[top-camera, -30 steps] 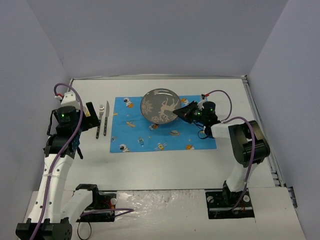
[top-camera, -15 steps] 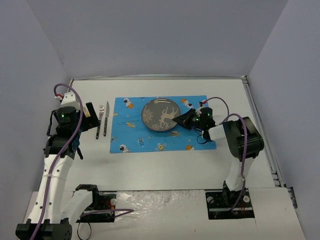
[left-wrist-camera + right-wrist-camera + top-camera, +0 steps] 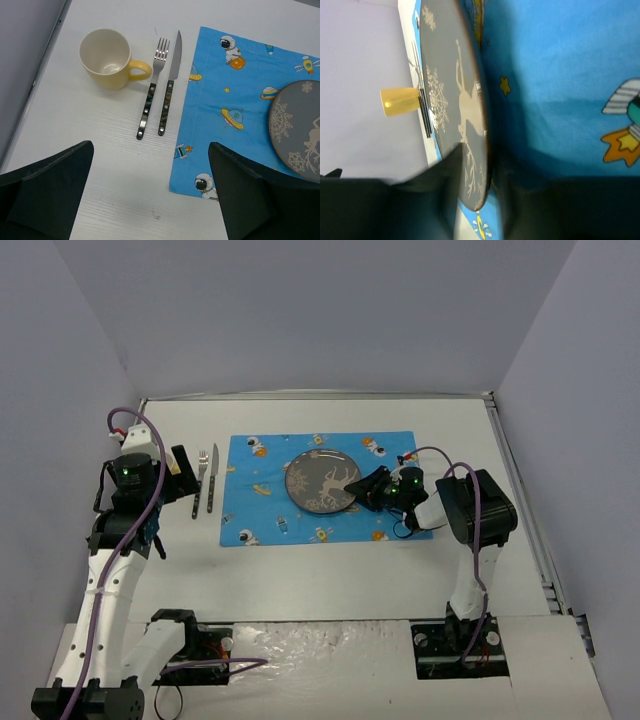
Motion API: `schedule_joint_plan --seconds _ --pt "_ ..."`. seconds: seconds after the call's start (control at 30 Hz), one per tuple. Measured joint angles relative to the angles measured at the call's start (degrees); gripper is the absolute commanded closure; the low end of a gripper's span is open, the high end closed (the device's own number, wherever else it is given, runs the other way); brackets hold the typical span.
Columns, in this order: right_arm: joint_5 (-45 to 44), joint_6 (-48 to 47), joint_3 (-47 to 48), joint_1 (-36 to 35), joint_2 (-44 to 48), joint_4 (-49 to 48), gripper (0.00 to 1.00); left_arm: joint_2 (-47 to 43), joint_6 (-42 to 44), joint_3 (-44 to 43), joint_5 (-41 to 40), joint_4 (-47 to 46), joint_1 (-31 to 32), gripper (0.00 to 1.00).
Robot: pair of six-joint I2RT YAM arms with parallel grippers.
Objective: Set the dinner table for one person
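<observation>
A grey plate (image 3: 320,482) with a white deer and snowflakes is over the middle of the blue space-print placemat (image 3: 262,508) on the white dinner table (image 3: 320,570). My right gripper (image 3: 362,490) is opening on the plate's right rim (image 3: 482,165), one finger above and one below. The plate (image 3: 450,100) is slightly tilted just over the mat. A fork (image 3: 151,87), a knife (image 3: 170,85) and a yellow mug (image 3: 107,59) lie left of the mat. My left gripper (image 3: 150,200) is open and empty, high above the table's left side.
The mug is hidden behind my left arm (image 3: 135,475) in the top view; the fork and knife (image 3: 206,478) show beside it. Grey walls enclose the table on three sides. The table's metal rim (image 3: 515,470) runs along the right.
My right gripper has carried the plate down and toward the near side, from the mat's far edge to its middle. The left arm has not moved.
</observation>
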State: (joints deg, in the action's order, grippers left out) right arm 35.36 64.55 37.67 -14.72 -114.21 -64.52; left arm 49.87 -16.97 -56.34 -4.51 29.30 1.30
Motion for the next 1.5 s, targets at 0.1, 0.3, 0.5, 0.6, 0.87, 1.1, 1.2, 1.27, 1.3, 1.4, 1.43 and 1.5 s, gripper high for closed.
schedule_joint_plan --seconds 0.1,0.3,0.5,0.6,0.87,1.1,1.2,1.27,1.3,1.4,1.43,1.5 --pt "1.0 0.0 -0.9 0.1 0.0 -3.0 0.43 0.0 0.0 0.0 0.0 0.0 -0.1 0.03" --pt "2.0 -2.1 -1.0 0.5 1.2 -4.0 0.23 0.4 0.0 0.0 0.1 0.0 -0.3 0.03" --pt "-0.4 -10.5 0.9 0.9 7.3 9.2 0.12 1.2 0.0 0.0 0.2 0.0 -0.4 0.03" --pt "-4.3 -16.2 2.6 1.2 11.3 19.5 0.1 1.4 0.0 0.0 0.2 0.0 -0.5 0.03" --pt "-14.9 -27.8 4.2 1.6 21.1 40.2 0.08 2.7 0.0 0.0 -0.4 0.0 -0.6 0.03" --pt "-18.4 -34.7 4.1 1.5 34.2 49.2 0.08 8.9 -0.9 -0.9 -1.9 0.6 -3.7 0.03" --pt "-18.4 -36.6 4.1 1.5 41.1 50.3 0.06 13.1 -1.5 -3.0 -1.4 1.1 -7.0 0.03" --pt "-18.3 -37.6 3.7 1.1 45.2 50.7 0.02 16.5 -1.6 -6.1 -0.6 2.6 -9.3 0.03" --pt "-18.1 -38.0 3.3 1.0 47.2 50.9 0.01 18.5 -1.6 -8.1 -0.2 2.8 -10.3 0.03" --pt "-16.9 -39.0 1.7 0.7 52.7 51.9 0.0 24.3 -1.3 -14.6 1.2 2.9 -13.1 0.03" --pt "-16.4 -39.3 1.2 0.7 54.1 52.2 0.0 25.9 -1.2 -16.4 1.6 2.8 -13.9 0.04" --pt "-15.5 -39.7 0.3 0.6 56.2 52.6 0.0 29.2 -0.8 -20.0 2.4 2.7 -15.5 0.07"
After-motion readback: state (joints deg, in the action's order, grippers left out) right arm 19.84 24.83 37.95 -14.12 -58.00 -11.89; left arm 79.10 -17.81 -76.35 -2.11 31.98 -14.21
